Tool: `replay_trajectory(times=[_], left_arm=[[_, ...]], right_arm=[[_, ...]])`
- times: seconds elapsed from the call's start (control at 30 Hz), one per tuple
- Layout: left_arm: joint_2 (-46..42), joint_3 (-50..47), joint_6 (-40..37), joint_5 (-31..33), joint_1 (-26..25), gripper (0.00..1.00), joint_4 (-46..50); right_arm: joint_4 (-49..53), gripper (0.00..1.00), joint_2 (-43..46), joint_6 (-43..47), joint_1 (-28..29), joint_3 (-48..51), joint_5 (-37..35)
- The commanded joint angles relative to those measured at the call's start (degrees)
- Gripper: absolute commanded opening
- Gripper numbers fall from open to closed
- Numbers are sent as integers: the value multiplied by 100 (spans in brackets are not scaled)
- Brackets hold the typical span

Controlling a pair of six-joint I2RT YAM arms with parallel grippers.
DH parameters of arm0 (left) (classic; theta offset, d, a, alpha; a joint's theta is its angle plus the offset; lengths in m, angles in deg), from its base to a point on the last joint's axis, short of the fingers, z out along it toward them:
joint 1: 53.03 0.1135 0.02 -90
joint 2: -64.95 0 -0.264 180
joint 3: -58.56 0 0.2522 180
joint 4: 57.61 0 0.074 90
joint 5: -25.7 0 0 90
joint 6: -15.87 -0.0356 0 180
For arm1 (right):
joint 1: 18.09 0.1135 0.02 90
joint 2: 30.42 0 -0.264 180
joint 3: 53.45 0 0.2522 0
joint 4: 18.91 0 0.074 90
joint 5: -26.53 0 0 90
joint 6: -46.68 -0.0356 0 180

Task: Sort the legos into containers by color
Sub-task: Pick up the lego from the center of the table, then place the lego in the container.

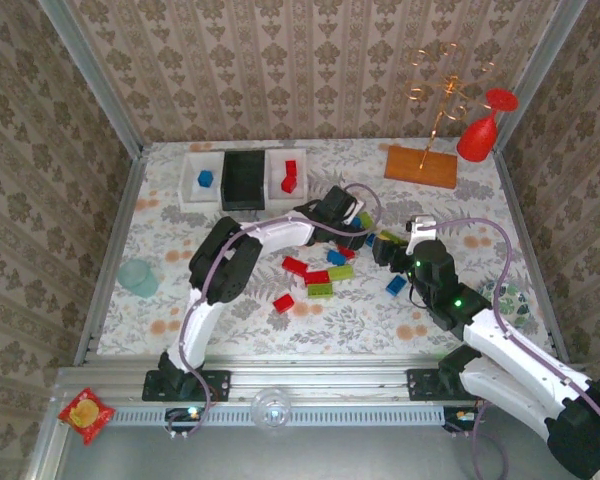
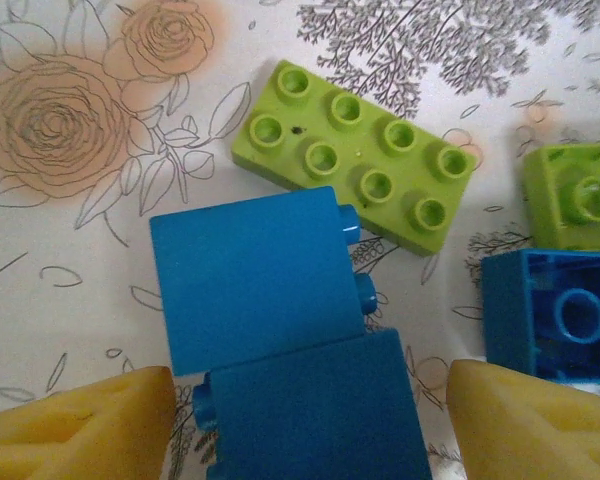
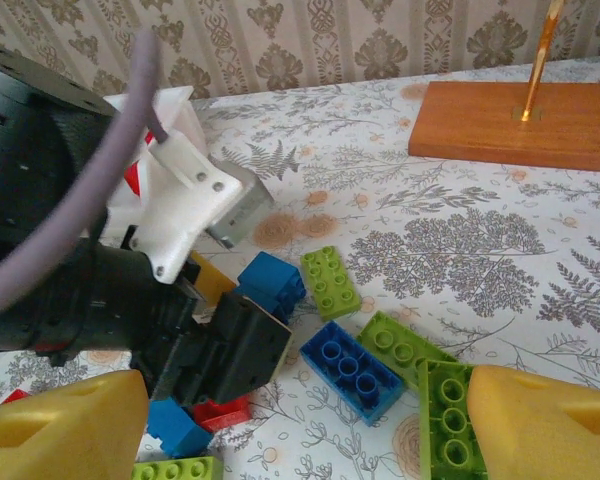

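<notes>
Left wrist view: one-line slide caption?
Left claw open astride two blue legos, a lime green brick lying just beyond on the floral tablecloth.

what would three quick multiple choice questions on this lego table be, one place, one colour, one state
1. The binned blue brick lies in: A the left white bin; B the black bin; C the teal cup.
2. The lego between the fingers of the left gripper is: A red; B blue; C lime green.
3. The left gripper is: A shut on it; B open around it; C shut, empty.
Answers: A, it sits in the leftmost bin; B, blue plastic between the yellow fingers; B, gaps show on both sides.
</notes>
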Motion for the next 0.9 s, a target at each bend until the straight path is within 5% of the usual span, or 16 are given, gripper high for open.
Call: replay_trajectory(times=[0.0, 0.27, 0.47, 0.87], left_arm=[[200, 281, -155, 250, -66, 70, 412], [121, 223, -178, 460, -74, 50, 300], [-802, -706, -224, 749, 124, 44, -120], [-3359, -3175, 126, 729, 2162, 44, -1257]], right_arm=[[39, 85, -45, -110, -32, -44, -25], [1, 85, -107, -103, -50, -44, 23], [-3, 85, -125, -114, -76, -44, 39], [-176, 85, -558, -38, -50, -189, 768]])
